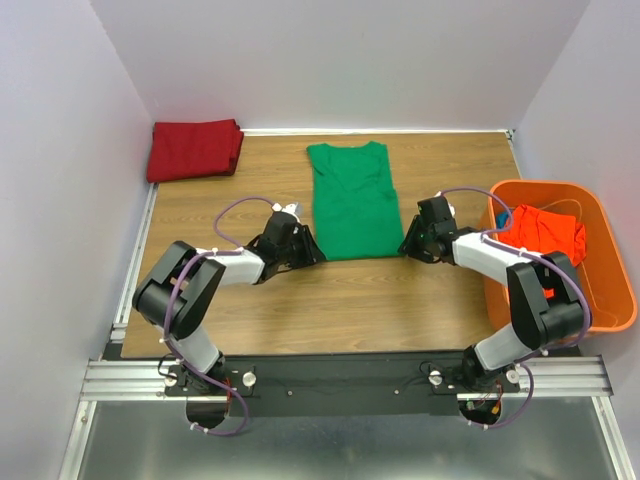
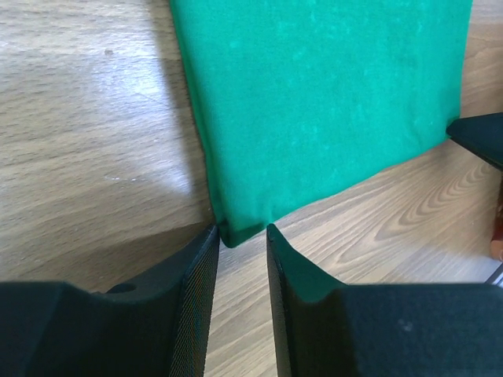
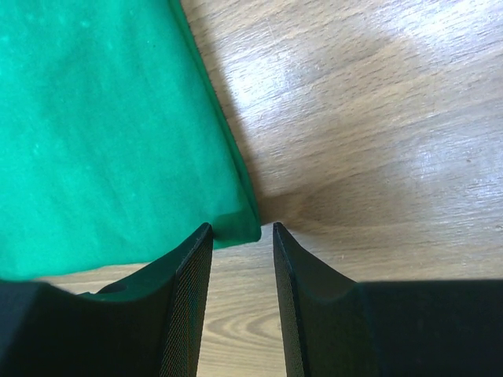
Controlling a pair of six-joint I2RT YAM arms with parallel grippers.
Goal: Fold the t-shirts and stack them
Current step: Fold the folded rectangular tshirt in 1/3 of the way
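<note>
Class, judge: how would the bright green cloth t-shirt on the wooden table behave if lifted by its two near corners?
The bright green cloth t-shirt would probably sag between the corners: it lies limp and flat, edges softly folded. So thin a layer is likely light. Pushed along the wooden table, it would likely bunch rather than slide whole.

The table (image 1: 330,300) lies under both my grippers, and a flat t-shirt (image 1: 350,200) lies spread on it. The shirt's near left corner sits at the tips of my left gripper (image 2: 242,229), between the two fingers, with the cloth stretching ahead and to their right. Its near right corner sits likewise between the tips of my right gripper (image 3: 242,228), with the cloth stretching ahead and to their left. Well apart from my left fingers, in the table's far left corner, lies a folded t-shirt (image 1: 195,150). Just right of my right fingers stands a basket (image 1: 545,186) with a crumpled t-shirt (image 1: 548,230) in it.
</note>
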